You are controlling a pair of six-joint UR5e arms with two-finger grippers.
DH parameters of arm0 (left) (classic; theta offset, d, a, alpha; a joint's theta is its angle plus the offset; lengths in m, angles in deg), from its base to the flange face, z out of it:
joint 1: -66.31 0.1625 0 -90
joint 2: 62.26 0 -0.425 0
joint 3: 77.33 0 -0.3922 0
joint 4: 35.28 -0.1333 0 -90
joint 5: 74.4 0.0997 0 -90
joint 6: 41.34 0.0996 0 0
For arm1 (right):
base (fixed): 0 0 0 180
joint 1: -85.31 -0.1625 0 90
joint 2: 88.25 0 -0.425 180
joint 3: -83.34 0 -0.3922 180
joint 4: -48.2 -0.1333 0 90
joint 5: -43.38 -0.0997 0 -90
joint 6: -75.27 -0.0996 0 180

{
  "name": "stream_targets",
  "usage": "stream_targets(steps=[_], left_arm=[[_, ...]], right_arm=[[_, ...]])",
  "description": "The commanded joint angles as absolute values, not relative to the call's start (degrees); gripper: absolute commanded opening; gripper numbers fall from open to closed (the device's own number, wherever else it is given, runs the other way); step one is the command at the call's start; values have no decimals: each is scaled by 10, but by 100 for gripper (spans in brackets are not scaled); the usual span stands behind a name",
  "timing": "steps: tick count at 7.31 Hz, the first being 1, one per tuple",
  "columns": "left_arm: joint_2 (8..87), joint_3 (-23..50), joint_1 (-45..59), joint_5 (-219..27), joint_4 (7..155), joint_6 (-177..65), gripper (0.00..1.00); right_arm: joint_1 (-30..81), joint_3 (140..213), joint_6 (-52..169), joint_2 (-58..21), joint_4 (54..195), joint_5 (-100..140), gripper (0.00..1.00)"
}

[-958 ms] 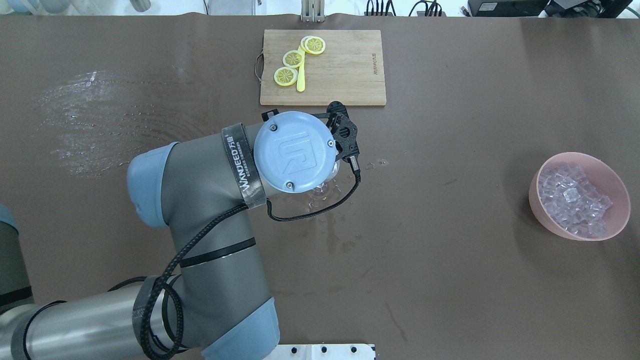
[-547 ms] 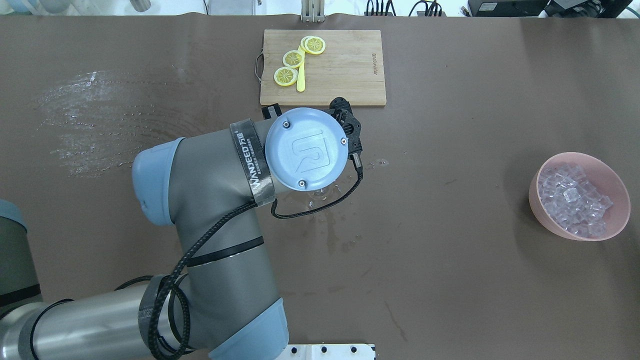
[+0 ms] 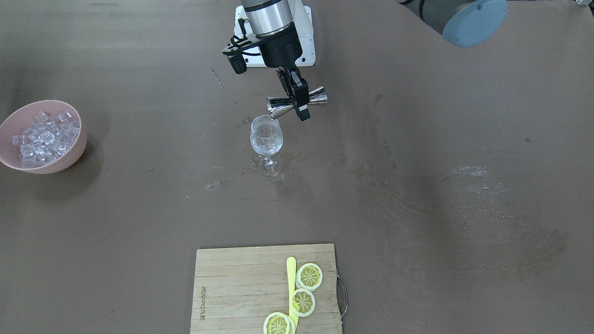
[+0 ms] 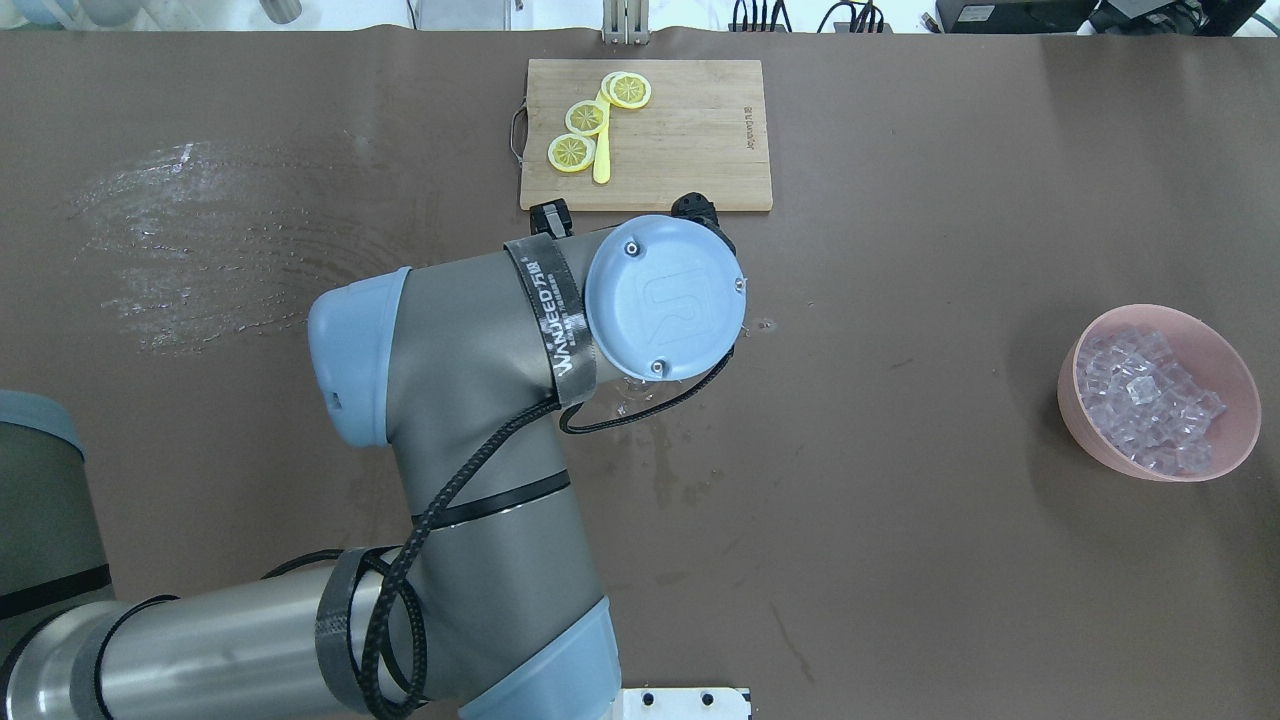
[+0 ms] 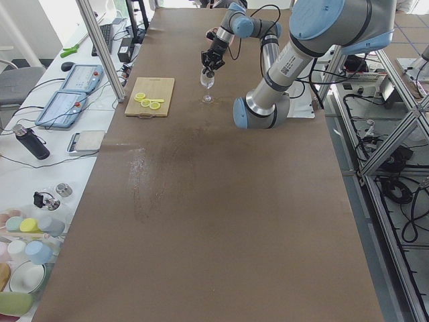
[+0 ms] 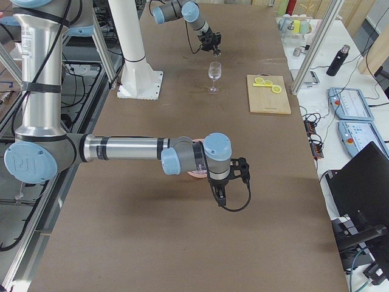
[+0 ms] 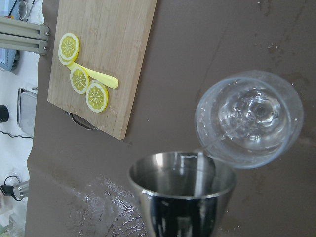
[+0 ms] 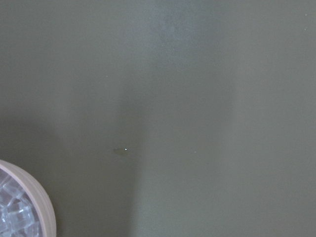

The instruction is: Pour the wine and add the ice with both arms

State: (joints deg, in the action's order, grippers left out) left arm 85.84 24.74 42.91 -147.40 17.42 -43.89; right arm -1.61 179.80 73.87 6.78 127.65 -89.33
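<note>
My left gripper [image 3: 298, 101] is shut on the waist of a steel jigger [image 3: 280, 109], which lies tipped sideways over the rim of the stemmed glass [image 3: 266, 138]. In the left wrist view the jigger's mouth [image 7: 182, 173] sits beside the glass [image 7: 249, 118], and a thin clear thread runs from one to the other. The ice [image 3: 44, 137] fills a pink bowl [image 3: 76, 144] far off to the side. My right gripper [image 6: 222, 196] hangs beside that bowl, and I cannot tell whether it is open. The right wrist view catches only part of the bowl's rim [image 8: 42, 202] and some ice.
A wooden cutting board [image 3: 232, 287] with lemon slices [image 3: 309, 276] and a yellow stick lies across the table from the robot. Wet streaks [image 3: 478, 181] mark the brown mat on the left arm's side. The white stand base [image 3: 304, 41] sits behind the glass.
In the overhead view the left arm's wrist has swung to the right, and it now covers most of the black bracket that showed beside it.
</note>
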Motion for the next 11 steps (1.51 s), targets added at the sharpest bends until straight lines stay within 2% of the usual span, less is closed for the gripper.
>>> stream_targets(steps=[1, 3, 5, 6, 8, 11], left_arm=[[877, 226, 432, -1467, 157, -439, 0], [876, 236, 432, -1471, 164, -438, 0], [865, 275, 431, -1474, 176, -436, 0], [840, 305, 428, -1476, 217, -416, 0], [814, 316, 399, -1513, 278, -394, 0], [702, 398, 309, -1644, 409, -386, 0]], right_arm=[[-16, 1798, 739, 68, 1277, -893, 100], [-16, 1798, 739, 68, 1277, -893, 100], [-16, 1798, 739, 68, 1277, -892, 100], [-16, 1798, 739, 68, 1277, -892, 100], [-16, 1799, 739, 67, 1277, -892, 100], [-16, 1799, 740, 67, 1276, -892, 100]])
